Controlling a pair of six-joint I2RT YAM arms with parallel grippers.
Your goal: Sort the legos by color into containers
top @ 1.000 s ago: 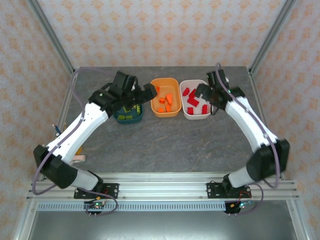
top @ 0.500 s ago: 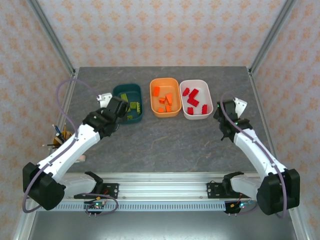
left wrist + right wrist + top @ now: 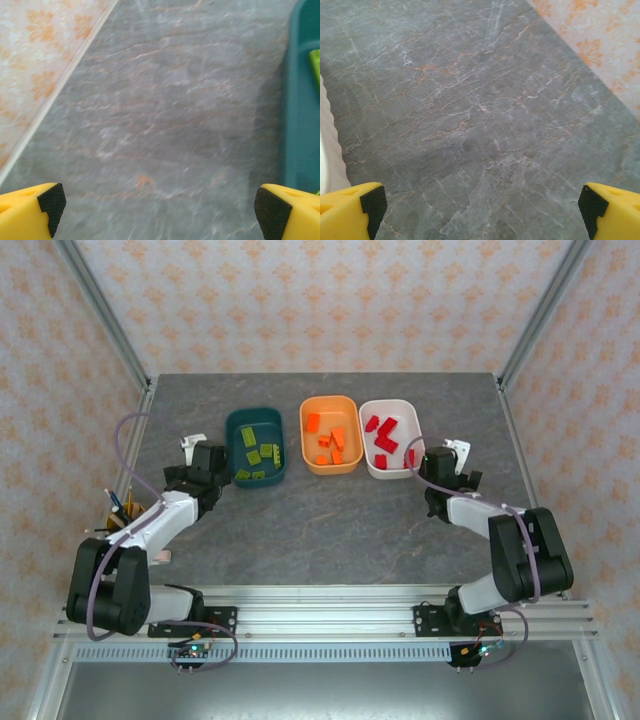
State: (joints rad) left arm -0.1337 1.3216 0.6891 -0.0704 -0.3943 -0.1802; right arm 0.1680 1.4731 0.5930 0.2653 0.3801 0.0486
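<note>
your legos (image 3: 330, 443) lie sorted in three tubs in a row toward the desk's (image 3: 330, 525) 12 o'clock: yellow-green bricks (image 3: 262, 453) in the dark teal tub (image 3: 243, 423), orange bricks (image 3: 338, 437) in the orange tub (image 3: 330, 404), and red bricks (image 3: 386, 440) in the white tub (image 3: 392, 475). your left claw (image 3: 160, 207) sits just beside the teal tub at its 9 o'clock, spread wide and holding nothing. your right claw (image 3: 480, 205) sits near the white tub's 4 o'clock, likewise spread over bare desk.

Both arms folded low; left claw (image 3: 159, 209) at 9 o'clock, right claw (image 3: 480, 209) at 3 o'clock, jaws wide, empty.
</note>
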